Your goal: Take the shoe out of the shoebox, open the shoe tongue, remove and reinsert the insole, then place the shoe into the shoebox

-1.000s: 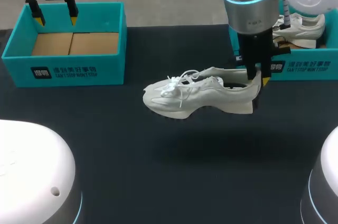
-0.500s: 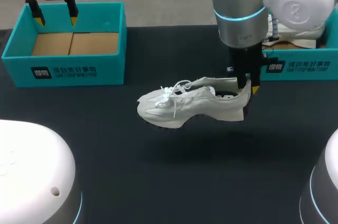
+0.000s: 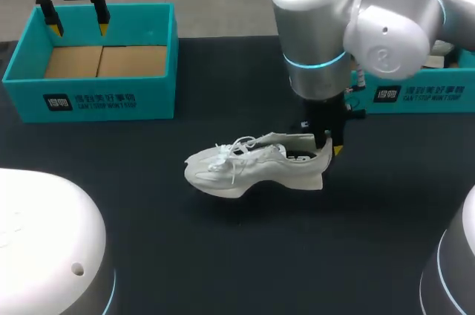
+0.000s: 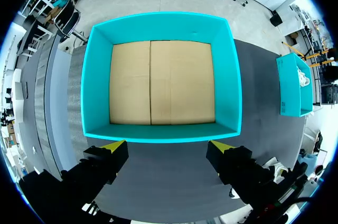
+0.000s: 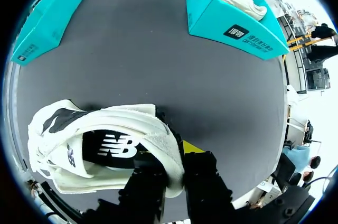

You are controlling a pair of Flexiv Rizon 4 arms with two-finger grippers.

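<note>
Shoe (image 3: 252,170) carried left, nearer, lower. Right gripper (image 3: 330,148) clamped on heel, toe pointing left; left gripper (image 3: 77,27) wide, empty, far-left.

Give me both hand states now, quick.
Left hand: open, holding nothing, by the shoebox.
Right hand: closed on the heel of the white shoe.

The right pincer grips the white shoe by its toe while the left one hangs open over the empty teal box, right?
Not the toe: the right pincer grips the white shoe by its heel, as the right wrist view shows. The rest is right.
</note>
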